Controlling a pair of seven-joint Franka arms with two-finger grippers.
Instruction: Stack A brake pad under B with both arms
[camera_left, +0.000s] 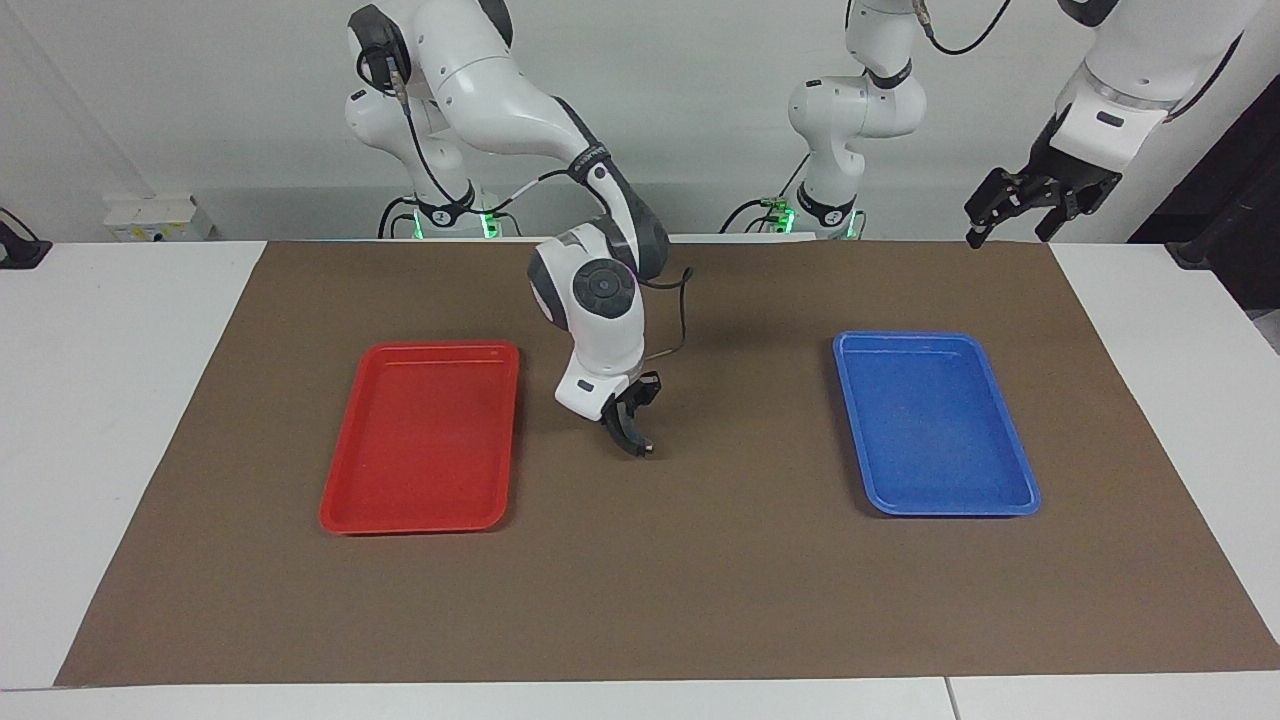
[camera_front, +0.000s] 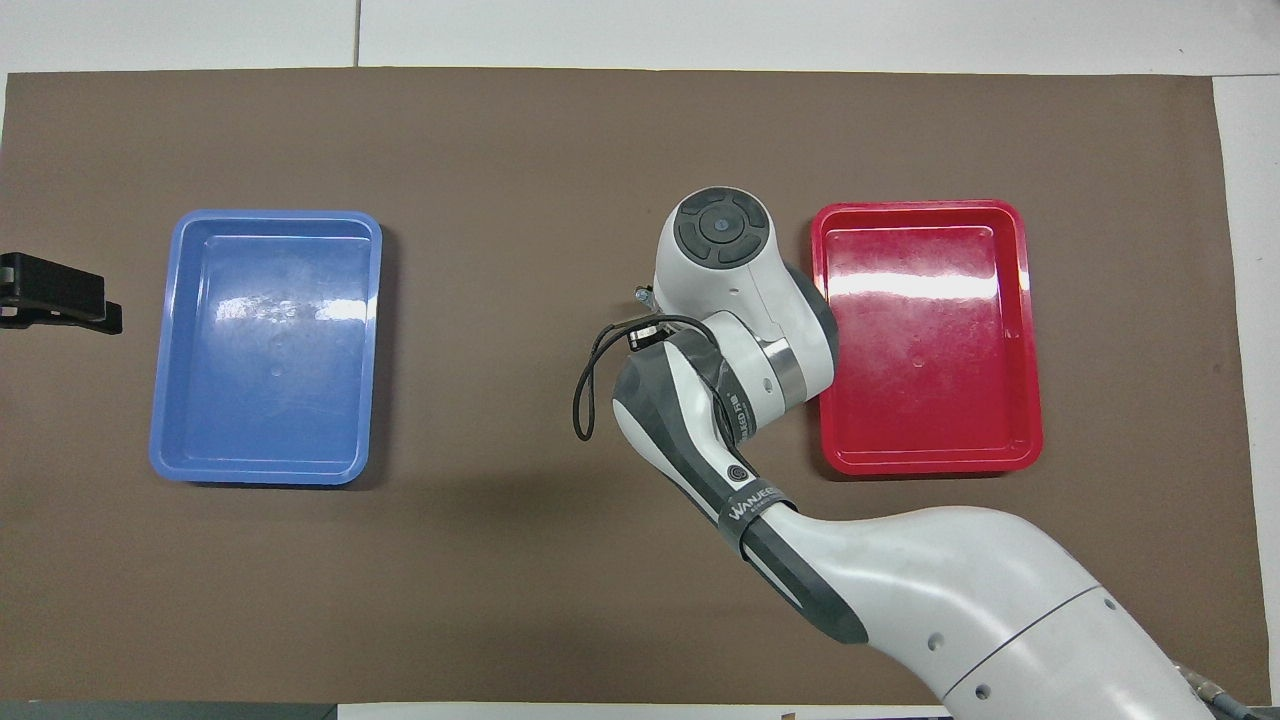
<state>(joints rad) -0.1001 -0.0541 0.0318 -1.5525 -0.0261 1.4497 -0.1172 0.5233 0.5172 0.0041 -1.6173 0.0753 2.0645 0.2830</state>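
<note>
Brown mat (camera_left: 700, 580) shows no loose brake pad. The dark curved bit at the right gripper (camera_left: 632, 430), low mid-mat, may be one, but I can't tell its grip. Left gripper (camera_left: 1020, 205) waits high over the mat edge, spread and empty. Risk: a pad released unseen lands skewed, so the stack fails.

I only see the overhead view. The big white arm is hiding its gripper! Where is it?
Observer: The right gripper is down low over the brown mat, tilted under its wrist.
Operator: Is it inside a tray?
Observer: No, it is over bare mat between the trays, closer to the red tray than the blue tray.
Operator: How high is the other gripper?
Observer: The left gripper hangs high over the mat's edge, fingers open.
</note>
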